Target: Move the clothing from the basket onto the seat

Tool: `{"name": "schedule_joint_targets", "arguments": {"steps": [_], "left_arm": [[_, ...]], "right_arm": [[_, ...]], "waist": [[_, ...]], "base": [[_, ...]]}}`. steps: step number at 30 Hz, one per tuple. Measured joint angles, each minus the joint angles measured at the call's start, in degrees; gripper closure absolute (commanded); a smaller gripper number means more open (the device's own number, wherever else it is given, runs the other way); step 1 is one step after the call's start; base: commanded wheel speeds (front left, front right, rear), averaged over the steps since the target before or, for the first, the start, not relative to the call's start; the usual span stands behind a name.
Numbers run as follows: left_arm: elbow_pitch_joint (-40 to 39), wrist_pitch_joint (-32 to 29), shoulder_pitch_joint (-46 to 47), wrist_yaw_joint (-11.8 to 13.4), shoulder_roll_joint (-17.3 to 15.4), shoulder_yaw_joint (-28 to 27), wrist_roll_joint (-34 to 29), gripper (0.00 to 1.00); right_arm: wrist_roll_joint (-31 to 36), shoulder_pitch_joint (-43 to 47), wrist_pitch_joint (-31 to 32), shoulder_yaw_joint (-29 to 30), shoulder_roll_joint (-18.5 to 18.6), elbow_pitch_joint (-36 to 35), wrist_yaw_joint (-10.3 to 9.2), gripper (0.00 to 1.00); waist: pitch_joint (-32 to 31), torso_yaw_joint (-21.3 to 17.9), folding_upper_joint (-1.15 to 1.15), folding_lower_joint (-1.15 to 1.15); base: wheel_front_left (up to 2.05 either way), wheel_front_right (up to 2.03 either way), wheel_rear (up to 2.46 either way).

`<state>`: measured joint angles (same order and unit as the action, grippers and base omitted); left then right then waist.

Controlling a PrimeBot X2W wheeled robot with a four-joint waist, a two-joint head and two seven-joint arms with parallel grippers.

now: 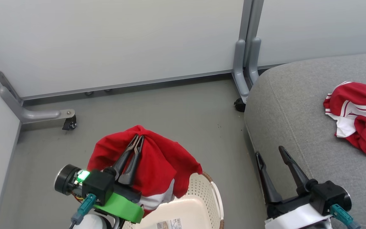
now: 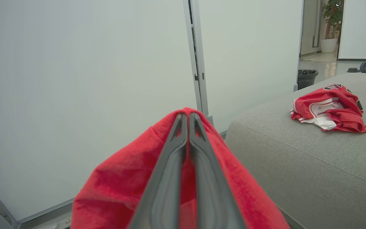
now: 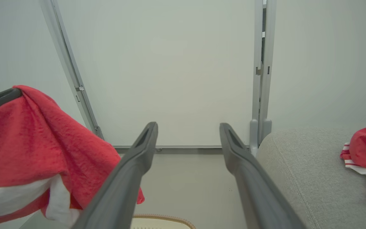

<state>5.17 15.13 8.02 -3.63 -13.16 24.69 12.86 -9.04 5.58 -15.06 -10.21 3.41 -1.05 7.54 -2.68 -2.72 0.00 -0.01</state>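
Left gripper [image 1: 139,137] is pinched shut on a red garment [image 1: 160,165], held up above the basket [image 1: 206,194]. The fabric hangs down over the basket's left part, with white trim at its lower edge. On the other side, the right gripper [image 1: 269,152] has its jaws spread wide and holds nothing, over the near left edge of the seat [image 1: 284,105]. A second red garment [image 1: 359,111], with white stripes and dark lettering, lies crumpled on the seat at far right, well apart from both grippers. The basket sits on the floor [image 1: 170,105], near, just left of the seat. White partition panels [image 1: 122,41] stand behind.
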Motion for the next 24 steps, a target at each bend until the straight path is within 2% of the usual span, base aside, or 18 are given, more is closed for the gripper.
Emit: {"name": "schedule_joint_targets", "arguments": {"steps": [5,10,17,24], "left_arm": [[0.46,-0.01,0.82,-1.45,0.04,1.11,-1.20,1.00],[0.98,0.00,4.59,-2.64,1.01,3.71,-1.92,1.00],[2.64,0.00,11.19,-3.53,3.04,11.07,-1.75,1.00],[3.89,-0.01,18.25,-3.77,5.26,19.17,0.69,1.00]], "right_arm": [[-0.66,-0.83,0.00,-3.08,0.82,-0.42,-0.01,0.00],[-1.02,-3.83,0.00,-8.54,1.72,-0.43,-0.01,0.00],[-3.45,-8.59,0.00,-15.25,2.87,2.38,-0.01,0.00],[-4.77,-10.95,0.00,-16.44,3.21,7.13,-0.01,0.00]], "waist": [[0.47,-0.43,0.00,0.00],[1.47,-1.02,0.00,0.00],[2.77,-1.83,0.00,0.00],[3.34,-1.87,0.00,0.00]], "base": [[0.00,0.00,0.00],[0.00,0.00,0.00],[0.00,0.00,0.00],[0.00,0.00,0.00]]}}
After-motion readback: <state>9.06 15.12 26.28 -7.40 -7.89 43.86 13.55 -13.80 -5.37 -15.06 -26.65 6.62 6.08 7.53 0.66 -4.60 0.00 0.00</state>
